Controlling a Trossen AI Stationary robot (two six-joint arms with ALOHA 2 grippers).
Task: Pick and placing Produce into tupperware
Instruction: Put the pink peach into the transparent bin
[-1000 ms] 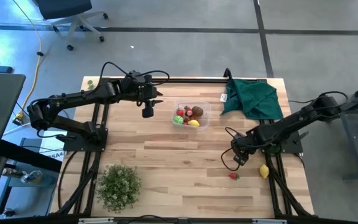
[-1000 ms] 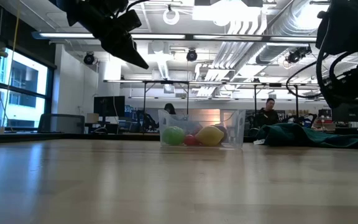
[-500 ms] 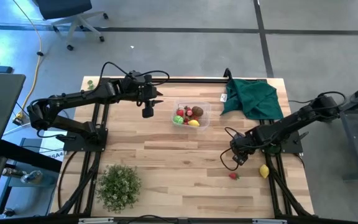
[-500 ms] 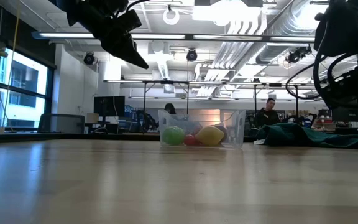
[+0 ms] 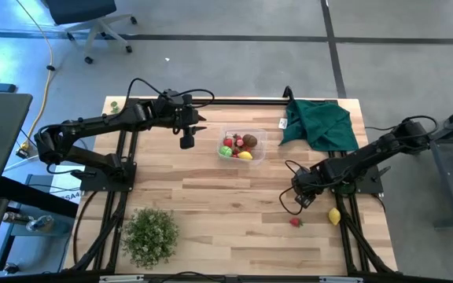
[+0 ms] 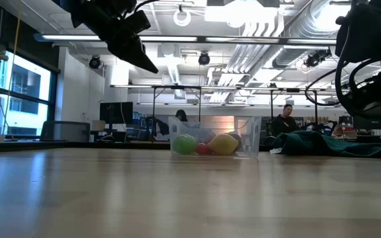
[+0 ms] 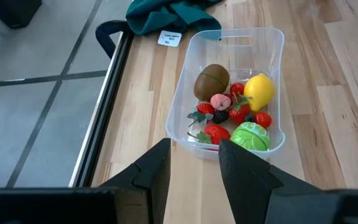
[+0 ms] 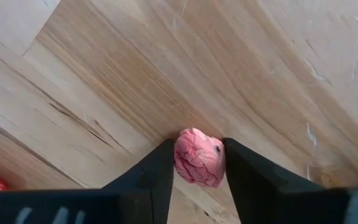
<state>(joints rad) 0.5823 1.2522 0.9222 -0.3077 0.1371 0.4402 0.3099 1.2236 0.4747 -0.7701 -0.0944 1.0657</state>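
Matt pale wood table point(image 5: 211, 196), clear glossy plastic tupperware point(image 7: 268, 46), seemingly soft green cloth point(image 5: 318, 123).

The light wooden counter point(image 5: 211, 204) stands on a grey concrete floor point(image 5: 211, 63) crossed by dark seams, with an office chair point(image 5: 93, 20) on castors at the far left and a yellow cable point(image 5: 47, 75) trailing down beside it. Across the counter the room opens into a large workshop: tall windows point(image 6: 18, 99) on the left, long ceiling lights point(image 6: 197, 38), exposed white ducts and pipes point(image 6: 270, 30) overhead. Farther back stand desks with monitors point(image 6: 116, 114), and a seated person point(image 6: 284, 121) shows at the right.
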